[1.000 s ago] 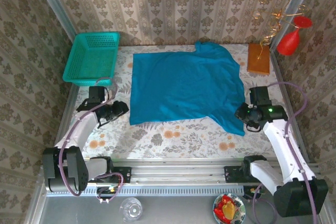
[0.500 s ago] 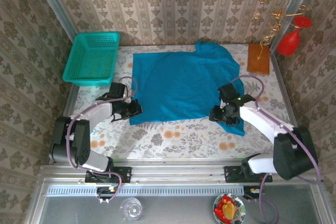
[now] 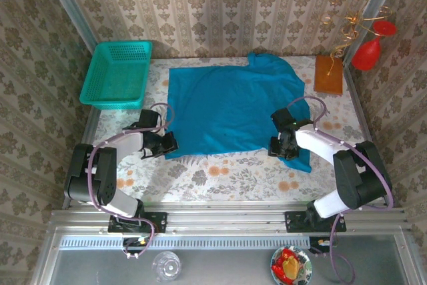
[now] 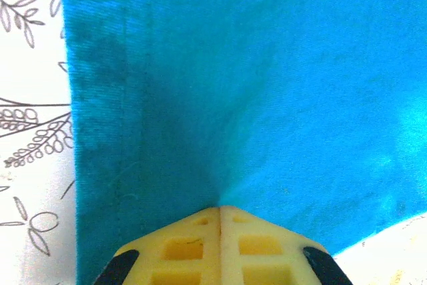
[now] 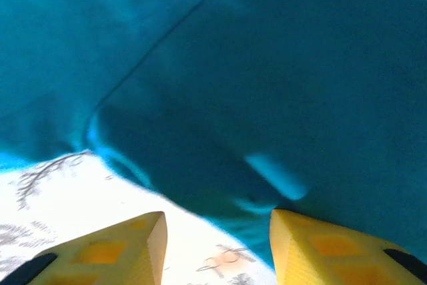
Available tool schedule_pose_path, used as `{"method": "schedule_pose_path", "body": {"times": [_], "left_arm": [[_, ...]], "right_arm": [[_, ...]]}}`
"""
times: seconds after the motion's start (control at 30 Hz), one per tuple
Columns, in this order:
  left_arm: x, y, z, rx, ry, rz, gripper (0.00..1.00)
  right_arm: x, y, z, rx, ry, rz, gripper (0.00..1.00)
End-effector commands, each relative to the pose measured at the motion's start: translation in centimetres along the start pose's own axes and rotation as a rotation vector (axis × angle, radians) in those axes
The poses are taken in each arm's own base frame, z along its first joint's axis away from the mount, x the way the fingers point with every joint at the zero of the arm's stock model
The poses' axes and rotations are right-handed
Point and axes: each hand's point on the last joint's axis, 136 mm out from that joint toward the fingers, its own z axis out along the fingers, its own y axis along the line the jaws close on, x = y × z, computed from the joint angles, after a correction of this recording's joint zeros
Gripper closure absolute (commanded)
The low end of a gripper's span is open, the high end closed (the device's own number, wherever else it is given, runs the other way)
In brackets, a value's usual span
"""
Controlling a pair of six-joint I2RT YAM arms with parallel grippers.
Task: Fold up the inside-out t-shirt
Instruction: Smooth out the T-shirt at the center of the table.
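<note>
Inside-out t-shirt (image 3: 233, 108) hem pinched by left fingers (image 4: 183, 251), right fingers (image 5: 120, 245) apart.

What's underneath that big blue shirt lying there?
The t-shirt lies spread on the flower-patterned table, which shows past its edges on the near, left and right sides. Anything beneath the cloth itself is covered, so I cannot tell.
</note>
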Motion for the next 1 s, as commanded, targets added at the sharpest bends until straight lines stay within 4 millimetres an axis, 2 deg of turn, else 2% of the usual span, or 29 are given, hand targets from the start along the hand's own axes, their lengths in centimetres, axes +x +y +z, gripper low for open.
{"method": "schedule_pose_path", "body": {"times": [0.0, 0.1, 0.27, 0.33, 0.43, 0.57, 0.7, 0.97], "left_arm": [[-0.1, 0.4, -0.6, -0.009, -0.026, -0.006, 0.92], [-0.1, 0.6, -0.6, -0.011, -0.026, -0.009, 0.92], [0.0, 0.7, -0.6, -0.013, -0.024, -0.010, 0.92], [0.0, 0.7, -0.6, -0.013, -0.023, -0.011, 0.92], [0.0, 0.7, -0.7, -0.012, -0.023, -0.010, 0.92], [-0.1, 0.6, -0.8, -0.006, -0.027, -0.011, 0.92], [-0.1, 0.5, -0.8, -0.002, -0.024, -0.013, 0.92], [0.2, 0.8, -0.8, -0.007, -0.019, -0.015, 0.92]], "right_arm": [[-0.8, -3.0, -1.1, 0.168, -0.062, 0.031, 0.56], [-1.3, -4.0, -1.6, 0.225, -0.082, 0.040, 0.63], [-1.3, -3.7, -2.8, 0.226, -0.083, 0.032, 0.77], [-1.0, -3.2, -3.4, 0.210, -0.084, 0.021, 0.77], [0.0, -1.4, -3.7, 0.127, -0.067, 0.005, 0.73], [1.6, 1.0, -2.9, 0.013, -0.006, 0.005, 0.71], [2.2, 2.6, -1.6, -0.080, 0.029, 0.024, 0.76], [1.7, 0.0, -0.4, 0.070, 0.012, 0.061, 0.65]]}}
